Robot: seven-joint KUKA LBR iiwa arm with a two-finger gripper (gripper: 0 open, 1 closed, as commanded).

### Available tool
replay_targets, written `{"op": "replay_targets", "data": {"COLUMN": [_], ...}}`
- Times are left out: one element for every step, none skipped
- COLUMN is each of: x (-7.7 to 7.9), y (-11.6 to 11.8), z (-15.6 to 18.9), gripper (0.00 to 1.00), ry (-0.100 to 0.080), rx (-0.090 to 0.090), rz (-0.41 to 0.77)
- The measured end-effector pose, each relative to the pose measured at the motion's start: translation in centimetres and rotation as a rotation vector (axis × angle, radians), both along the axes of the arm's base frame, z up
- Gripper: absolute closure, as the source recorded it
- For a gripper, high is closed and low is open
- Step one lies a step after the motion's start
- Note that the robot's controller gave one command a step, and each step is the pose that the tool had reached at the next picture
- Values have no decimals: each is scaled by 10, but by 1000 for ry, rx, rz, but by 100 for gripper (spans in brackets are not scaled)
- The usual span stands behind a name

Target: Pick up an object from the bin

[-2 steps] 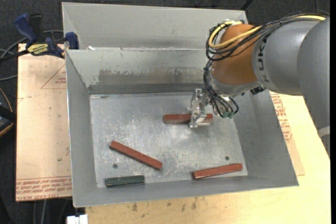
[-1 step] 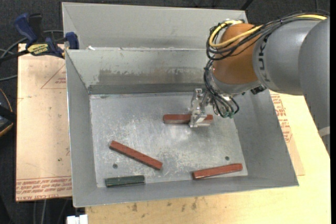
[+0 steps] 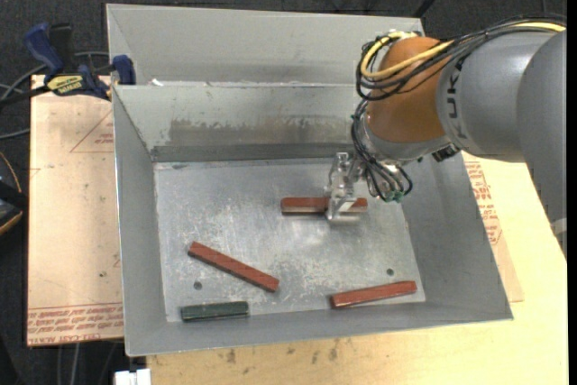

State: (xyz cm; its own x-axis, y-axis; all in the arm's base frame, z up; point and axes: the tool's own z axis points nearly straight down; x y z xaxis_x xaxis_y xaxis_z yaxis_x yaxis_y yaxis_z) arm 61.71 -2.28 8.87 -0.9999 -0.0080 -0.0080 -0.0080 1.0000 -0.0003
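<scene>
1. While a slanted red-brown bar (image 3: 233, 267), a dark green bar (image 3: 214, 311) and a lower-right bar (image 3: 373, 294) lie well apart along the frame's bottom,
2. the gripper (image 3: 341, 203) pinches a short flat red-brown bar (image 3: 302, 206) at the centre of the bin (image 3: 270, 117).

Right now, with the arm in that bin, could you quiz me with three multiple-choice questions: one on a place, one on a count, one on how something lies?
1. Where is the gripper?
A. Outside the bin
B. Over the reddish bar in the bin's middle
C. At the front left corner

2. How many reddish bars lie in the bin?
A. One
B. Three
C. Five

3. How does the dark bar lie?
A. Upright against the back wall
B. On a reddish bar
C. Flat on the floor by the front wall

1 B: it hangs right over that bar.
2 B: the middle one, a slanted bar at left, a third bar at front right.
3 C: it lies flat, apart from the rest.
</scene>
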Motion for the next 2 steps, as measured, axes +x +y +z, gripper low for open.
{"op": "replay_targets", "data": {"x": [0,0], "y": [0,0], "z": [9,18], "gripper": [100,100], "ry": [5,5], "rx": [1,1], "rz": [0,1]}}
